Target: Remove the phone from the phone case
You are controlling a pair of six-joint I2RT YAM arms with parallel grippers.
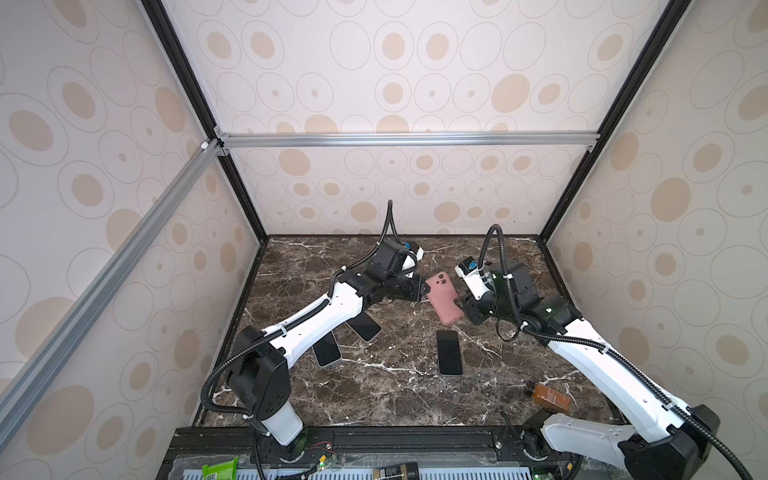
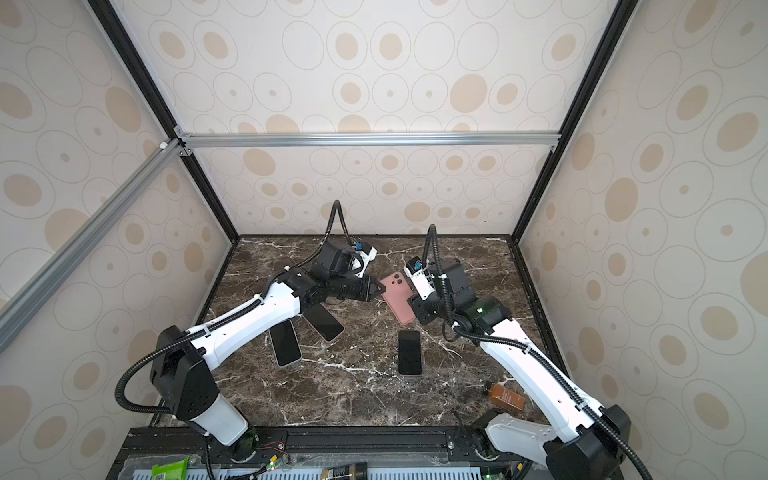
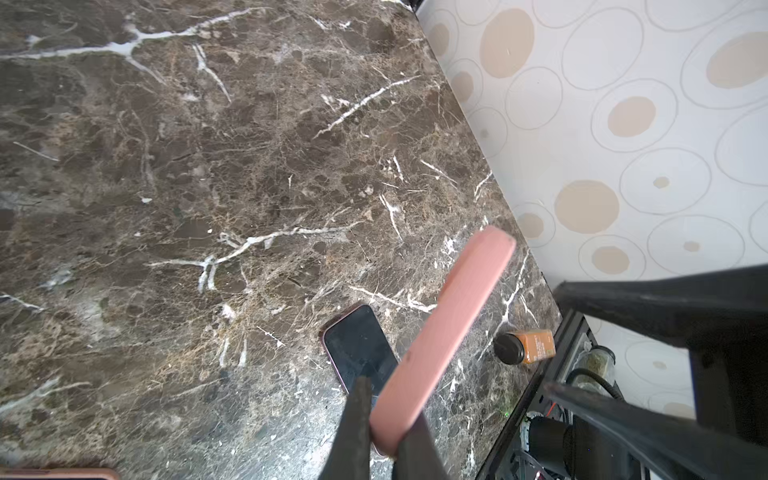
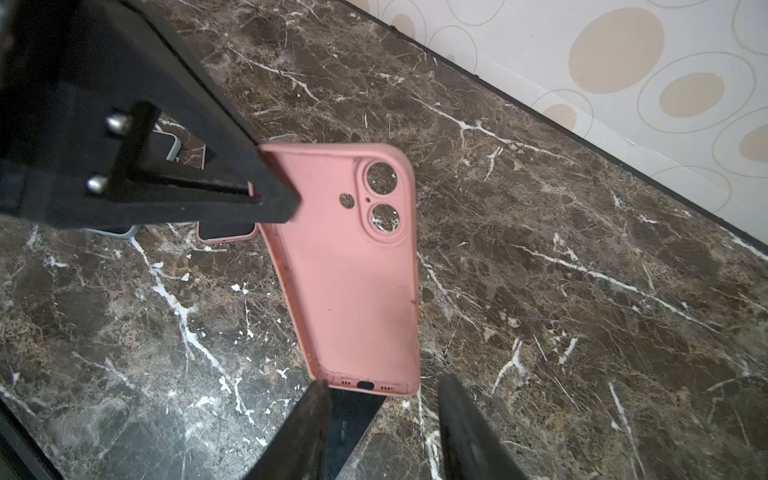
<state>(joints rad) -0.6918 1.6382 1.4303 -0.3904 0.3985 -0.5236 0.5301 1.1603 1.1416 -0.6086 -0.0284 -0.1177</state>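
The pink silicone phone case runs far-to-near, camera holes far, corner pinched by left gripper; right gripper spread at port end, contact unclear.

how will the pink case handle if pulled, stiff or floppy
Probably light: the pink case is empty, marble showing through its camera holes. Likely bendy too: it looks thin and rubbery, pinched by the left gripper at one edge.
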